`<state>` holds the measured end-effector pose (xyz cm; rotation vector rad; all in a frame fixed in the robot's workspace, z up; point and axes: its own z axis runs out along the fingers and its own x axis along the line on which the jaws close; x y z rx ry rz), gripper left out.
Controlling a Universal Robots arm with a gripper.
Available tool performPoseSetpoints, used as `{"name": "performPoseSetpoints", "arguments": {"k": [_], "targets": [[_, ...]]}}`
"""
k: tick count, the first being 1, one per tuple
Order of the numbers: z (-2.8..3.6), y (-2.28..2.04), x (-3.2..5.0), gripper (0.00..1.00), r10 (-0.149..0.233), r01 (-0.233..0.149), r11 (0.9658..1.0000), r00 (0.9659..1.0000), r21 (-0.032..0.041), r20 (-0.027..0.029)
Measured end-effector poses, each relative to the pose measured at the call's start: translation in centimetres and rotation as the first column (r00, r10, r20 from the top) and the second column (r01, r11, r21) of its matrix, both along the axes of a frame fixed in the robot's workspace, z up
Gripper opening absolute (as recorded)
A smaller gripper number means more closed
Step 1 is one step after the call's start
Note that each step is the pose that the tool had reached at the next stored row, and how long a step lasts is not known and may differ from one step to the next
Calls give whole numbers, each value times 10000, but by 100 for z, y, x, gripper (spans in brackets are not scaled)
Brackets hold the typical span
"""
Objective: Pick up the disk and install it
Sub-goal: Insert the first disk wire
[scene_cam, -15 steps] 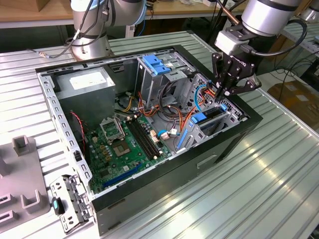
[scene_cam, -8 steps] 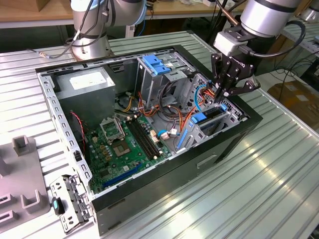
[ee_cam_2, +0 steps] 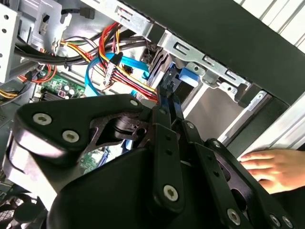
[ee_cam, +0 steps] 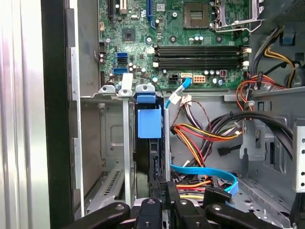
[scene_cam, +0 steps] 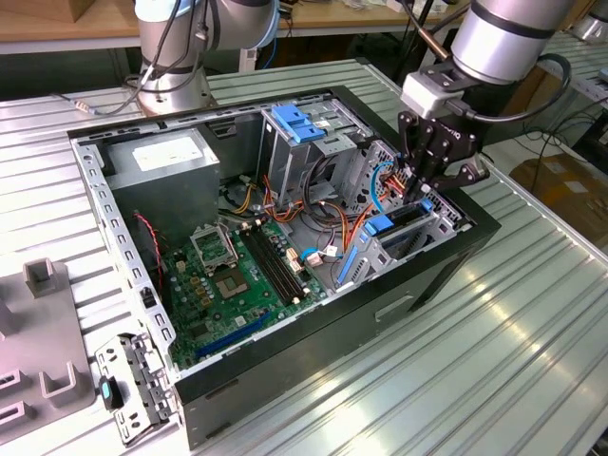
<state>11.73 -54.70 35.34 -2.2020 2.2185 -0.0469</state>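
The disk (ee_cam: 151, 155) stands on edge in the narrow bay of the drive cage (scene_cam: 408, 237) at the exterior view's right end of the open computer case (scene_cam: 285, 380). Its blue plastic rail shows as a tab (ee_cam: 149, 122) and as a strip (scene_cam: 380, 226) along the cage. My gripper (scene_cam: 421, 190) hangs straight above that bay. In both wrist views its black fingers (ee_cam: 163, 190) are shut on the disk's near edge, with the gripper (ee_cam_2: 167, 101) reaching down among the cables. Most of the disk is hidden inside the bay.
Red, yellow and blue cables (ee_cam: 200, 143) run close beside the bay. The green motherboard (scene_cam: 237, 275), a grey power-supply box (scene_cam: 161, 161) and a blue latch (scene_cam: 299, 123) lie in the case. A person's hand (ee_cam_2: 271, 169) rests outside the case wall. Grey fixtures (scene_cam: 43, 332) sit at the exterior view's left.
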Motion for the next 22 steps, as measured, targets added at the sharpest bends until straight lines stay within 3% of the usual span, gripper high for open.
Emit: {"name": "performPoseSetpoints", "arguments": {"k": [5,22], "targets": [[-15,-18,-8,16,438,-438,9990,9990,2,21],[-68,-28,2,16,165,-165,9999,9999,-1,7]]}}
